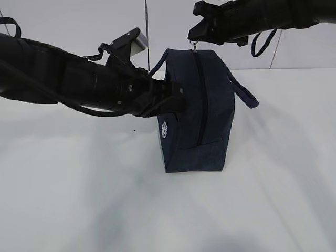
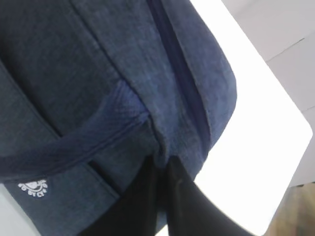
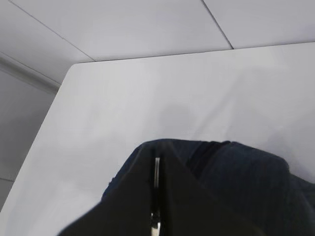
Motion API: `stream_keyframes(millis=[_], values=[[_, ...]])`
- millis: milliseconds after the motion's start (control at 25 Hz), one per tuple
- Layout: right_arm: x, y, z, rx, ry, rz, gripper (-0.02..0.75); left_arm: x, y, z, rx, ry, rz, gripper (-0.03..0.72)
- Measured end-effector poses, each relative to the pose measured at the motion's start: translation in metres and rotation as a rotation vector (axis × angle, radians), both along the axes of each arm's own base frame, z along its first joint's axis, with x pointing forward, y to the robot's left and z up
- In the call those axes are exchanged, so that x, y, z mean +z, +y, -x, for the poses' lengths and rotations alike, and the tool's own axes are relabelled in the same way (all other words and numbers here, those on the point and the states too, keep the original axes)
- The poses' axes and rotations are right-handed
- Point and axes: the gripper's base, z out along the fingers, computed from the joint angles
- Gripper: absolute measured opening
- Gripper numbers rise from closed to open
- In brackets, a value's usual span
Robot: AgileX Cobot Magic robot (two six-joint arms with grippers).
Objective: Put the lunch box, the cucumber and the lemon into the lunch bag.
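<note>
The lunch bag (image 1: 197,113) stands upright on the white worktop (image 1: 79,199), near its middle, with the zipper (image 1: 199,94) closed along the side that faces the camera. The left claw (image 1: 176,100) is pressed together on the fabric of the bag's left side, just above the white logo (image 1: 164,129). The right claw (image 1: 195,38) is above the bag's top and pinches the silver ring pull (image 3: 156,196), as far as the dark view lets me see. One loop handle (image 1: 244,92) hangs at the right.
</note>
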Motion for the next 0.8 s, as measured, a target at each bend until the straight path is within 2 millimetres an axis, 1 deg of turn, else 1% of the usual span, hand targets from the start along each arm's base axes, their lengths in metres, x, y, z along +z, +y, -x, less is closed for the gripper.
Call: stream_keyframes(millis=[200,360,480,600,800], values=[[-0.01,0.002,-0.017,-0.006,-0.005,-0.008,0.007,-0.001,0.0,0.001,-0.021,-0.015,-0.021,-0.004],[-0.013,-0.005,-0.032,-0.017,-0.011,-0.025,0.007,-0.012,0.004,0.007,-0.027,0.021,-0.04,-0.005],[-0.02,-0.01,-0.041,-0.014,0.002,-0.036,0.007,-0.021,0.007,0.012,-0.022,0.052,-0.053,-0.005],[-0.025,-0.012,-0.048,-0.008,0.007,-0.038,0.007,-0.028,0.011,0.016,-0.017,0.075,-0.066,-0.005],[-0.037,-0.014,-0.051,0.005,0.022,0.009,0.007,-0.035,0.014,0.02,-0.019,0.091,-0.088,-0.005]])
